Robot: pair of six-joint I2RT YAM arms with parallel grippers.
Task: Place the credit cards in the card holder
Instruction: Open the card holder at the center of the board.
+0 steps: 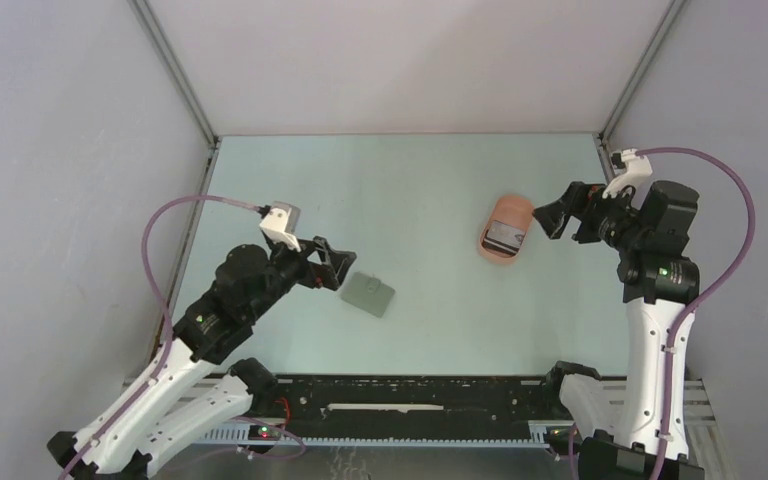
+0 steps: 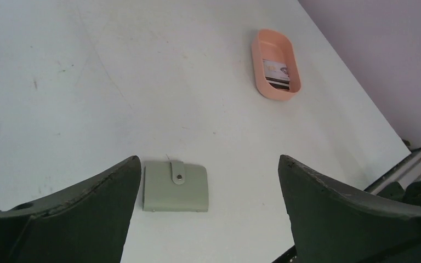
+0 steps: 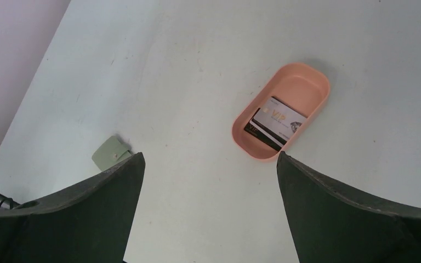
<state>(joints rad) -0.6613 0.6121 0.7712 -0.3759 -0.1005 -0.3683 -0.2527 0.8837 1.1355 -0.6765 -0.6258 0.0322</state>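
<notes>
- Two sets of fingers, both spread wide and holding nothing: the left fingers [image 2: 82, 213] hang over the card holder [image 2: 175, 187], the right fingers [image 3: 87, 208] over the tray [image 3: 307, 68].
- Pale tabletop [image 1: 410, 190] under everything, with grey walls closing it in on three sides.
- Card holder lies flat just ahead of the left fingers, close by the tip of one of them; it is folded shut, its strap snapped down on top.
- Salmon-pink oval tray sits ahead of the right fingers, in line with the gap between them and nearer one tip.
- Credit cards [image 3: 277, 123] are in that tray, stacked at the end nearer the right fingers: a silvery card on top, a black one peeking out beneath it.
- Holder and tray lie well apart; from the right fingers the holder shows far off to one side, half hidden behind a fingertip.
</notes>
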